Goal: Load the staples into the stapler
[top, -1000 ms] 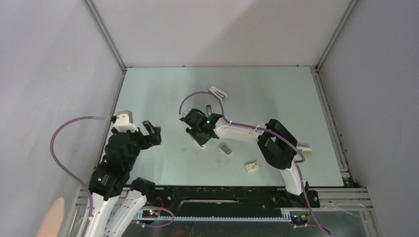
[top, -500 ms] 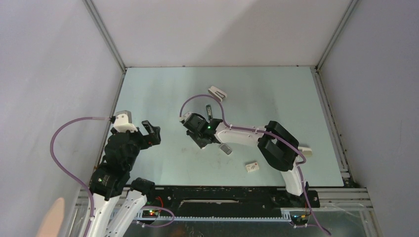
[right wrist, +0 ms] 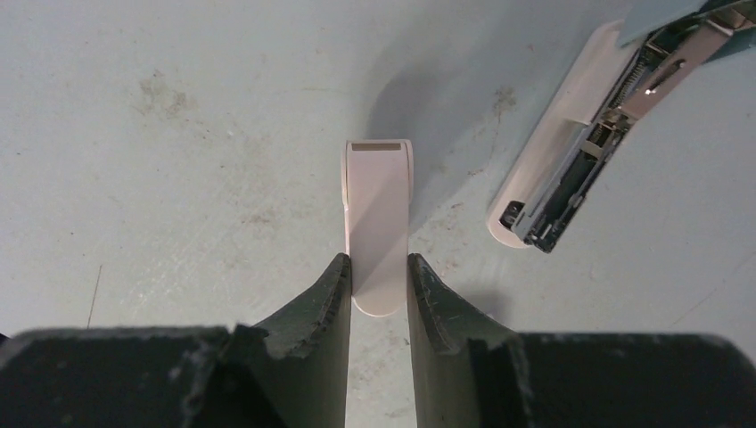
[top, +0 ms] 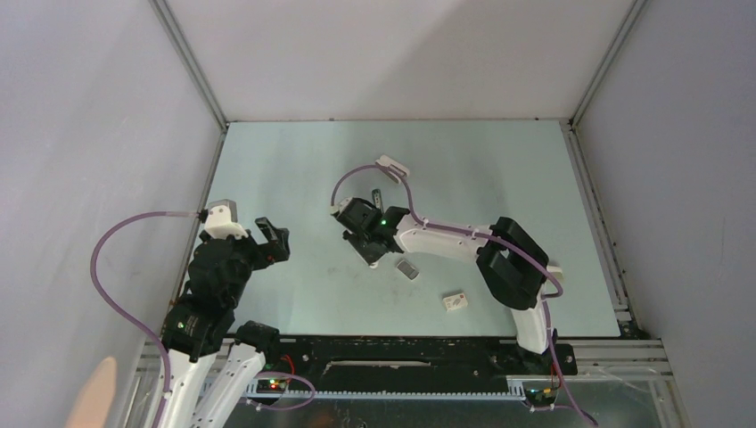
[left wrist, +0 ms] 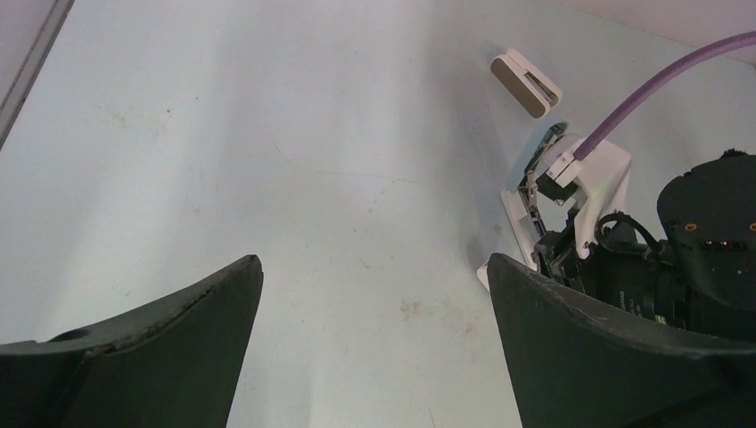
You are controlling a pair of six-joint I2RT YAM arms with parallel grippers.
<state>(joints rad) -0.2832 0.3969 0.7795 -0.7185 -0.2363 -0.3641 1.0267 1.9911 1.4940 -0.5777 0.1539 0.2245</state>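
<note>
**Inspector:** Right arm first. What is the state of its pincer?

**Assistant:** The right pincer (right wrist: 379,267) is pinching a white strip (right wrist: 379,201) between its two fingers. The strip is held up off the tabletop (top: 294,178) and points to 12 o'clock in the wrist view, with a grey patch at its far end. I cannot tell whether the strip belongs to anything else

**Inspector:** And the stapler?

**Assistant:** The stapler (right wrist: 554,138) lies at 2 o'clock of the strip, near it but apart. It is open, with the metal channel bared along its white part and the grey-green part lifted at the far end

**Inspector:** Location of the staples?

**Assistant:** From overhead, the staples (top: 407,269) rest on the tabletop at 4 o'clock of the right pincer, just beside that arm, and neither pincer is on them. A small white box (top: 456,302) lies at 4 o'clock of the staples, near them

**Inspector:** Left arm?

**Assistant:** The left pincer (left wrist: 372,267) is spread wide with nothing between its fingers. It hangs over the left side of the tabletop, at 9 o'clock of the right pincer and well apart from it

**Inspector:** Anything else?

**Assistant:** A wedge-shaped stapler (top: 393,168) lies at 1 o'clock of the stapler, near it
</note>
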